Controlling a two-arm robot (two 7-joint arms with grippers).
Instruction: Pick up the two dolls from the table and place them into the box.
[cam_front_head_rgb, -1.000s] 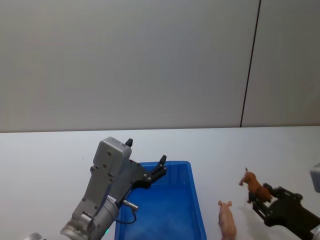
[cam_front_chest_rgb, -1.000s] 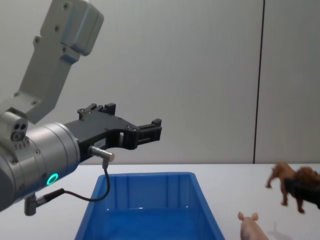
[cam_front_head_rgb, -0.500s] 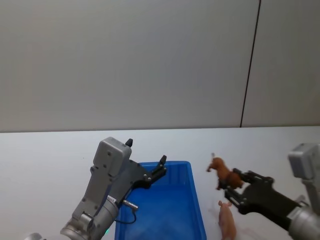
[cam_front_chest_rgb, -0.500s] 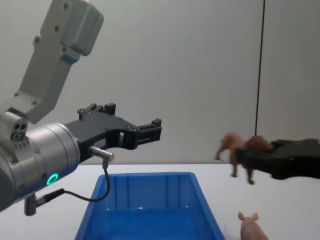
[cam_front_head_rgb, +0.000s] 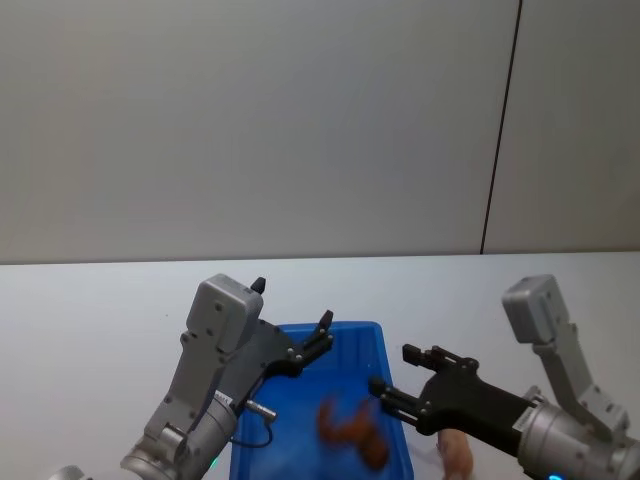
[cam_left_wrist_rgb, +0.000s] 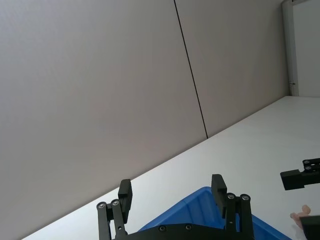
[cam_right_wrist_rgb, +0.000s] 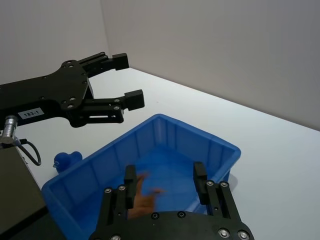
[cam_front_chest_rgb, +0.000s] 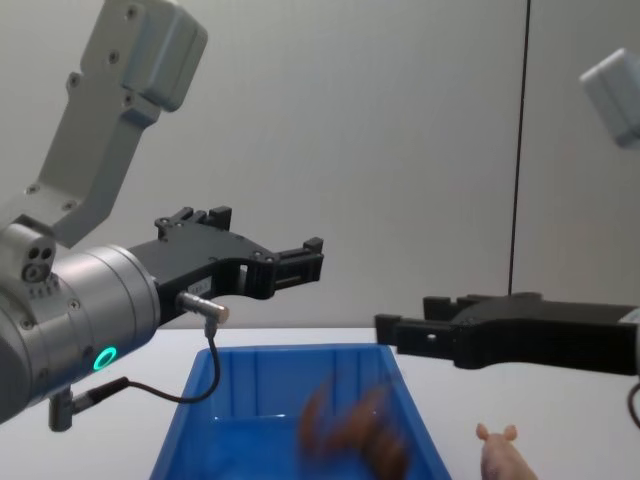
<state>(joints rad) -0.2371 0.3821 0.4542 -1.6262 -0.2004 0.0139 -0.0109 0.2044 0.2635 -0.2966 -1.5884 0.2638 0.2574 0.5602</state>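
The reddish-brown doll (cam_front_head_rgb: 352, 432) shows as a blur inside the blue box (cam_front_head_rgb: 345, 327), free of any fingers, and also as a blur in the chest view (cam_front_chest_rgb: 350, 430) and the right wrist view (cam_right_wrist_rgb: 145, 197). My right gripper (cam_front_head_rgb: 394, 369) hangs open over the box's right side with nothing between its fingers. The pale pink pig doll (cam_front_head_rgb: 456, 452) stands on the white table (cam_front_head_rgb: 100, 320) just right of the box, below the right arm. My left gripper (cam_front_head_rgb: 292, 303) is held open above the box's far left corner, with nothing in it.
A grey wall with a dark vertical seam (cam_front_head_rgb: 500, 130) stands behind the table. White tabletop stretches left of the box and to the far right (cam_front_head_rgb: 590, 280). The left arm's grey body (cam_front_chest_rgb: 90, 310) looms large in the chest view.
My right gripper carried the brown doll leftward from the table to above the box and opened. The doll now drops into the box. The left arm and the pig stayed put.
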